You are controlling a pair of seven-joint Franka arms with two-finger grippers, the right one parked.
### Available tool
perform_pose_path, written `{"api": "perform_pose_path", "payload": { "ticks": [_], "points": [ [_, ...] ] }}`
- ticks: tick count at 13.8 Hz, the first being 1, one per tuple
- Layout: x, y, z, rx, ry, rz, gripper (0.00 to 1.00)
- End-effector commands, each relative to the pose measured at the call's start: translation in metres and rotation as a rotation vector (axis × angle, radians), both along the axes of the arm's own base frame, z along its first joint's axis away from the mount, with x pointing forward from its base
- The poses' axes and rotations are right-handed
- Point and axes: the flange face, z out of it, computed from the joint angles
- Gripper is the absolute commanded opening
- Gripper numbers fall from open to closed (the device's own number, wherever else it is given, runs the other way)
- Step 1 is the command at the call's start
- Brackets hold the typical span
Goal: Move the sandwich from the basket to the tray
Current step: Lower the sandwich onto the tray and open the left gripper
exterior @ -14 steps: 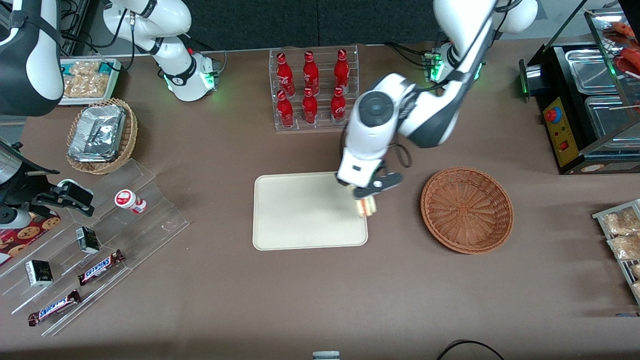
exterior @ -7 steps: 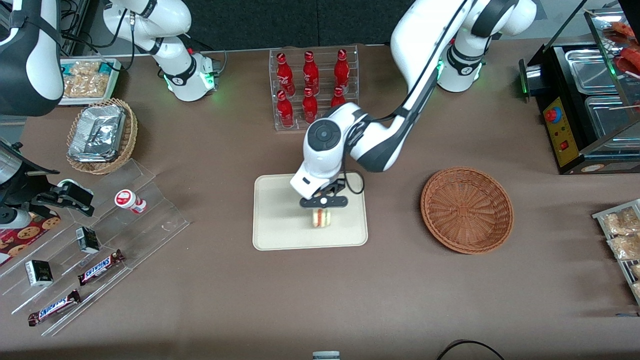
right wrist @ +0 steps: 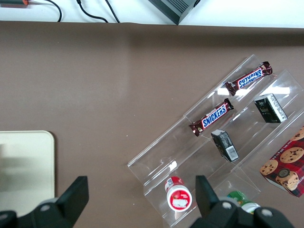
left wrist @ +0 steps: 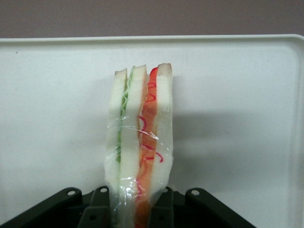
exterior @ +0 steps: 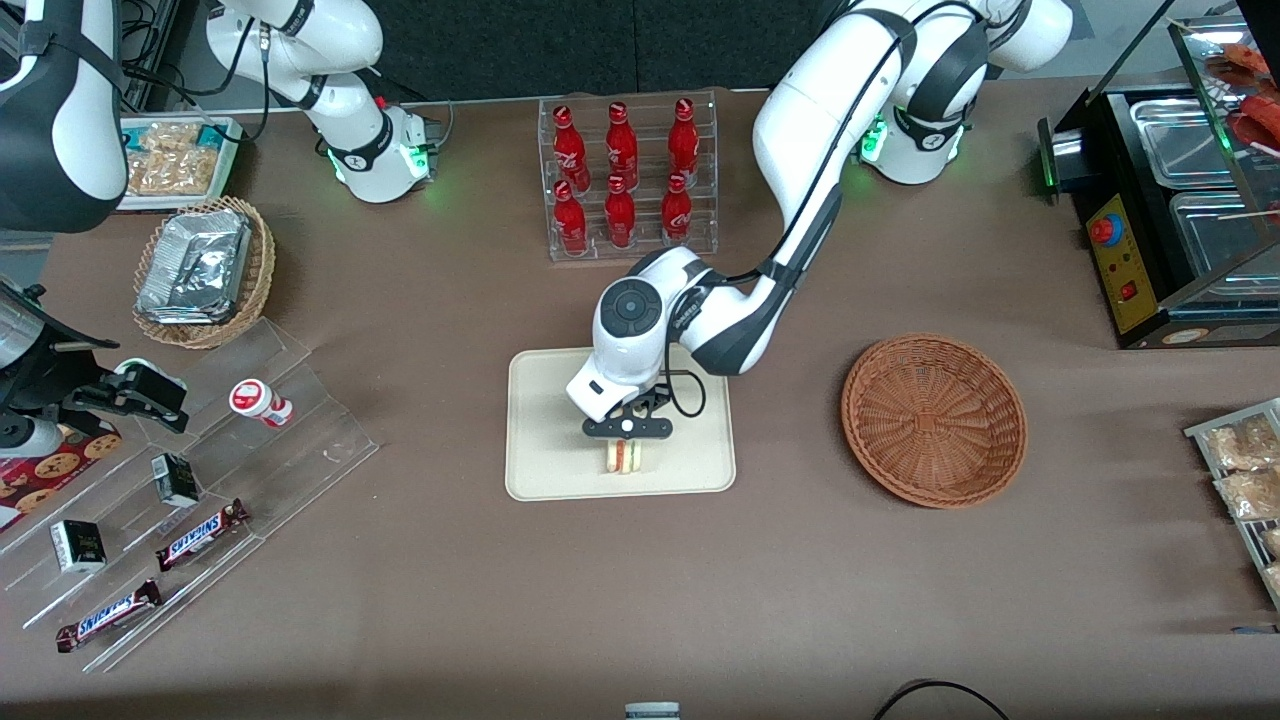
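Left arm's tool [exterior: 626, 443] sits over the tray [exterior: 545, 470], near the tray edge closest to the front camera, fingers [left wrist: 97, 211] clamped on the sandwich [exterior: 622, 456]. Sandwich is clear-wrapped, white bread with green and orange-red layers, standing on edge and pinched across its slices; whether its lower edge touches the tray surface can't be told. Wicker basket [exterior: 934, 418] holds nothing, lies on the tabletop just beside the tray toward the working arm's end. Rack of red cola bottles [exterior: 625, 172] stands farther from the front camera than the tray.
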Motion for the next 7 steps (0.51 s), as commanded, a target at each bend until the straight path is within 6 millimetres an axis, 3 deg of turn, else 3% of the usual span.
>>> {"api": "perform_pose_path", "payload": {
  "ticks": [1,3,5,7],
  "points": [
    [-0.010,-0.021,-0.006,-0.002,-0.032,-0.025,0.32],
    [-0.012,-0.021,-0.014,-0.003,-0.033,-0.026,0.60],
    [-0.015,-0.025,-0.016,-0.012,-0.041,-0.032,0.96],
    [-0.013,-0.025,-0.010,-0.018,-0.047,-0.029,0.99]
  ]
}}
